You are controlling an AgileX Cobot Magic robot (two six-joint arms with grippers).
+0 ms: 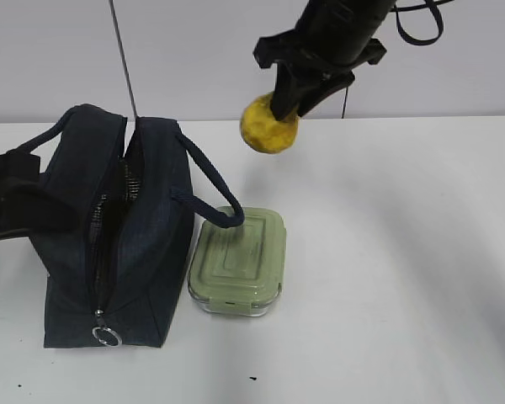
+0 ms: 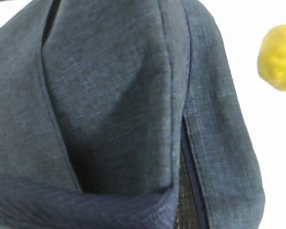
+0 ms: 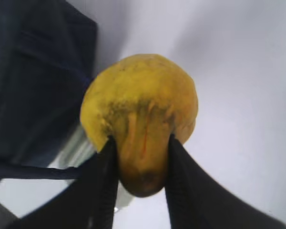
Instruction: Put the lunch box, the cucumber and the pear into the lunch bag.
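Note:
My right gripper [image 1: 284,105] is shut on the yellow pear [image 1: 269,124] and holds it in the air behind the lunch box, right of the bag's far end. In the right wrist view the fingers [image 3: 105,171] clamp the pear [image 3: 138,105] by its neck. The navy lunch bag [image 1: 151,236] stands at the left with its top zipper open. The lunch box [image 1: 238,261] with the sage-green lid sits against the bag's right side. My left gripper [image 1: 8,206] is at the bag's left side by a handle; its jaws are hidden. The cucumber is out of view.
The silver ring pull [image 1: 106,336] hangs at the bag's near end. One loop handle [image 1: 209,181] droops over the lunch box lid. Bag fabric [image 2: 109,95] fills the left wrist view, with the pear [image 2: 279,57] at the upper right. White tabletop [image 1: 404,252] lies to the right.

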